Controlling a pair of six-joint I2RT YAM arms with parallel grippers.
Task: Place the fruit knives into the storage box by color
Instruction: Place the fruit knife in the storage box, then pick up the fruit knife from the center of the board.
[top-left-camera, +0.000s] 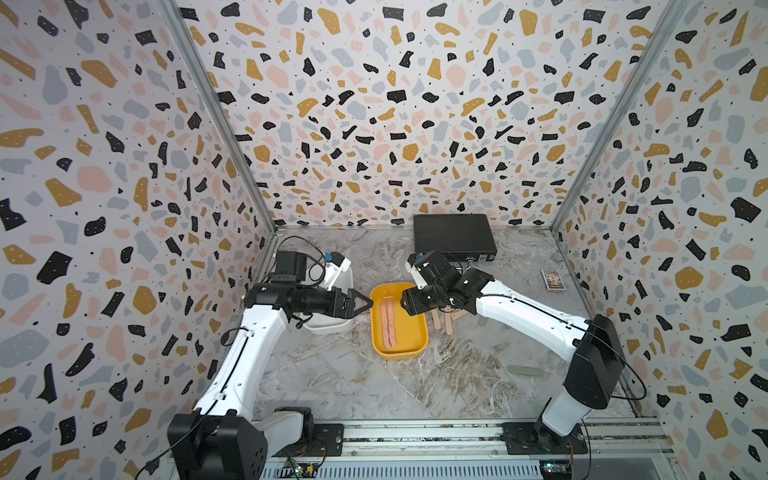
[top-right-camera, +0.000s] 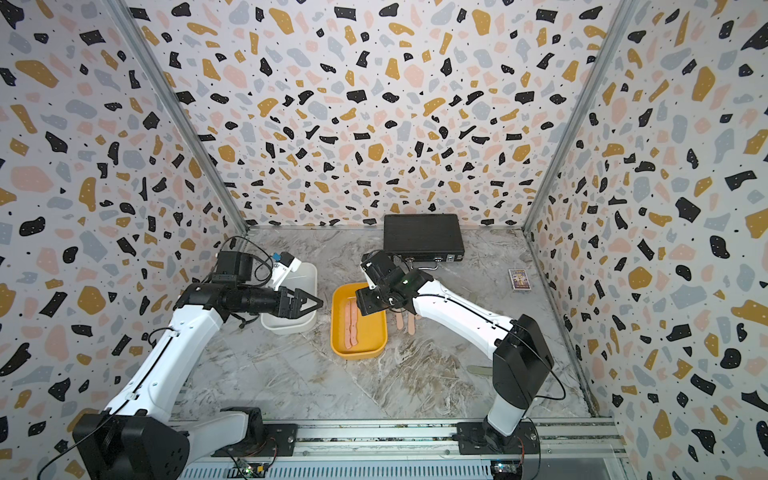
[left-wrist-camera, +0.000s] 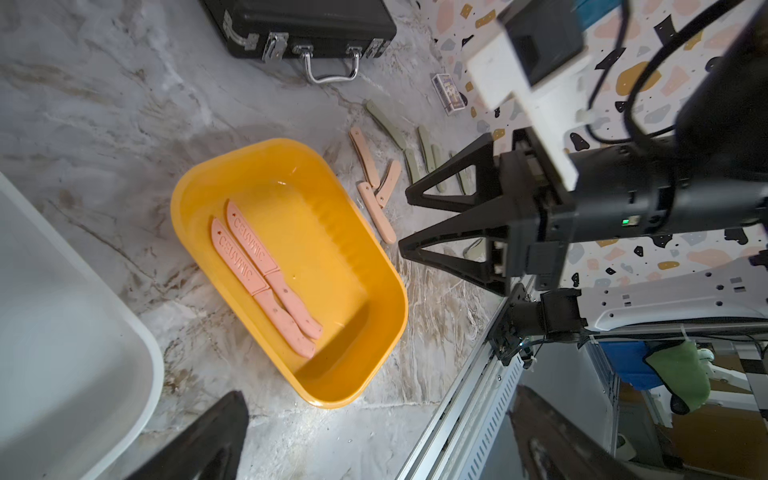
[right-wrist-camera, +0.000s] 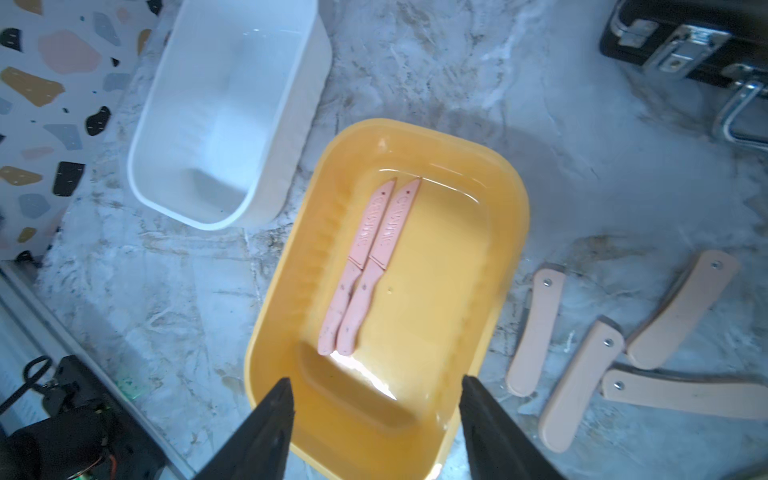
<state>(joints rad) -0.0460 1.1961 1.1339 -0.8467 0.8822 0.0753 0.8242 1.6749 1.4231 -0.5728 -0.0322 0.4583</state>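
The mustard-yellow storage box (top-left-camera: 399, 355) stands mid-table with two salmon-pink fruit knives (top-left-camera: 390, 324) lying side by side inside it, also plain in the right wrist view (right-wrist-camera: 365, 266). My right gripper (right-wrist-camera: 376, 386) hangs open over that box's right end with nothing between its fingers. Just left of the yellow box my left gripper (top-left-camera: 365, 305) stands wide open and empty. The white storage box (right-wrist-camera: 224, 112) sits under the left arm and looks empty. Several loose pink knives (right-wrist-camera: 536, 332) and green knives (left-wrist-camera: 386, 124) lie on the table right of the yellow box.
A black briefcase (top-left-camera: 455, 237) with a metal handle lies at the back. A small printed card box (top-left-camera: 552, 279) sits by the right wall. One green knife (top-left-camera: 525, 371) lies alone near the right arm's base. The metal rail (top-left-camera: 415, 436) runs along the front.
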